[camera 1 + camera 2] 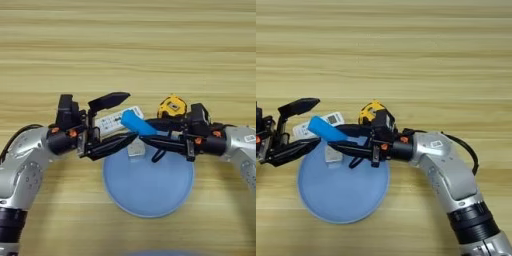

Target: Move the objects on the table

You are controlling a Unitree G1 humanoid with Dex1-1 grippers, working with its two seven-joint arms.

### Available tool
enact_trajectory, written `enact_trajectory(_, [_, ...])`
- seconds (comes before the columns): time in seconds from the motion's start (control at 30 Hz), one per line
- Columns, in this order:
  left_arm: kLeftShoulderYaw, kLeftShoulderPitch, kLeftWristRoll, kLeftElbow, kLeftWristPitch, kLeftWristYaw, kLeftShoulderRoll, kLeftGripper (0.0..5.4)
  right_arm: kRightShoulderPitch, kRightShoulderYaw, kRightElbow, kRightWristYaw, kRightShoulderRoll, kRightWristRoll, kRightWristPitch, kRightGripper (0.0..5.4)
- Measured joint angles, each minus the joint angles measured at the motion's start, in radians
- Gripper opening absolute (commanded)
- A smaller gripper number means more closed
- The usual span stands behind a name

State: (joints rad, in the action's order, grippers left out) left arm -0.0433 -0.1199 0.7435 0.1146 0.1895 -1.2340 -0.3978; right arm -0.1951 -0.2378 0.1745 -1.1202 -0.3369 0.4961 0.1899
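The bright-blue bar [136, 123] hangs tilted above the far rim of the plate, with my right gripper [145, 132] shut on its right end. My left gripper [130, 116] reaches in from the left and is open. One finger is above the bar's left end and the other below it, neither touching it. The white remote [111, 120] lies on the wooden table [128, 50] just behind, partly hidden by the left fingers [298, 106] and the bar [326, 129].
A round pale-blue plate [150, 192] lies below both grippers, with a small grey tile [134, 149] near its far rim. A yellow-and-black tape measure [171, 106] sits behind the right gripper. A black cable loop lies on the plate below the right gripper.
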Motion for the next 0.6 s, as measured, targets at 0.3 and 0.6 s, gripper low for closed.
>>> enact_trajectory(0.3, [-0.015, -0.007, -0.031, -0.002, -0.001, -0.018, 0.014, 5.22, 0.001, -0.011, 0.021, 0.001, 0.005, 0.013, 0.018, 1.42])
enact_trajectory(0.6, [-0.015, -0.007, -0.033, -0.002, -0.003, -0.043, 0.024, 4.31, 0.001, -0.011, 0.027, 0.001, 0.01, 0.027, 0.022, 1.42])
